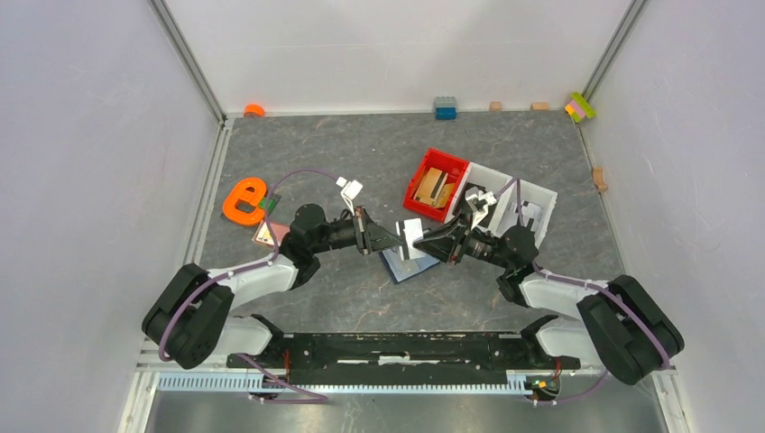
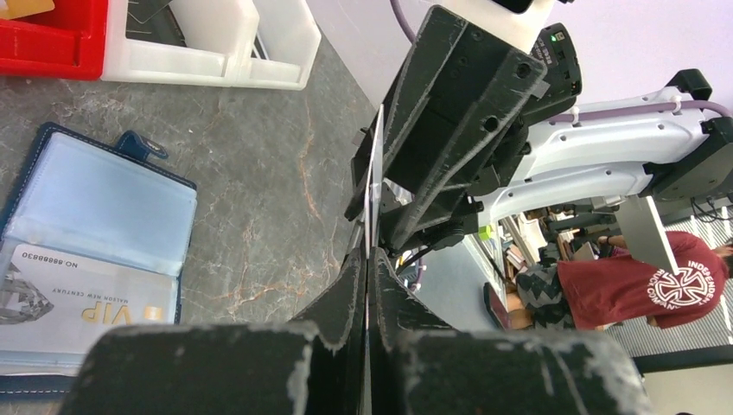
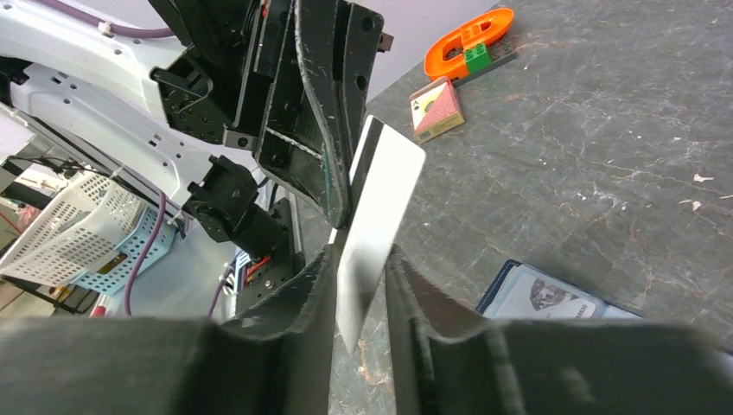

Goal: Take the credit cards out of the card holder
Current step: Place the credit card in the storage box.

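Card holder (image 1: 403, 267) lies open on the worktop (image 1: 361, 153), centre frame, with a VIP card (image 2: 86, 303) in its lower pocket. Just above it, a white credit card (image 1: 412, 233) is held off the surface. Left gripper (image 1: 397, 238) is pressed together on one end. Right gripper (image 1: 426, 244) straddles the other end, spread, with a gap on one side. Red tray (image 1: 418, 179) and white tray (image 1: 492, 171) lie beyond.
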Motion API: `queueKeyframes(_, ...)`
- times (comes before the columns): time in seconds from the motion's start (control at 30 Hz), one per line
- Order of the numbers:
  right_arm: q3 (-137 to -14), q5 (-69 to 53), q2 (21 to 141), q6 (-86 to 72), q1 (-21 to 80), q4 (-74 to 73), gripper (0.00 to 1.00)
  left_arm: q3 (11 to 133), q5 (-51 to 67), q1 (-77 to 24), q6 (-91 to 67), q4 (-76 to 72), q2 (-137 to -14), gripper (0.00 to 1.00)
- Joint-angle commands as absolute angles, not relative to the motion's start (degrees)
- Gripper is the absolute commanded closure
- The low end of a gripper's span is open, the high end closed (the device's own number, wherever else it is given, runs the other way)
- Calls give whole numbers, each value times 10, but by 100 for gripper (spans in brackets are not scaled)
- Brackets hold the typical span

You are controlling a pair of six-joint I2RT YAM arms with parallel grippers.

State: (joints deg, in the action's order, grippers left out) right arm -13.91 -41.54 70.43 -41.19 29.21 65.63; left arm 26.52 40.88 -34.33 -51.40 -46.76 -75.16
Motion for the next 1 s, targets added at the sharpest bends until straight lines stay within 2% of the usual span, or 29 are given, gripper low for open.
queueKeyframes(0.0,-163,-448,727,-445,300,733,77,285,412,-348,-507,-473,-740,98)
queueKeyframes(0.07,-164,-452,740,-462,299,751,94,286,407,-347,-503,-466,-736,97)
queueKeyframes(0.1,-164,-447,741,-462,298,743,99,285,403,-347,-499,-458,-732,93)
queueKeyframes(0.23,-165,-402,715,-419,266,629,100,289,344,-347,-452,-362,-701,64)
queueKeyframes(0.33,-171,-316,669,-354,219,457,100,308,259,-347,-405,-231,-675,55)
queueKeyframes(0.5,-210,-76,578,-280,180,202,100,327,195,-347,-384,-149,-658,53)
queueKeyframes(0.73,-221,155,467,-272,151,86,100,326,194,-347,-384,-146,-651,53)
queueKeyframes(0.83,-229,175,458,-276,121,63,100,327,193,-348,-384,-146,-651,53)
queueKeyframes(0.97,-246,137,479,-272,61,39,100,326,191,-347,-382,-146,-653,53)
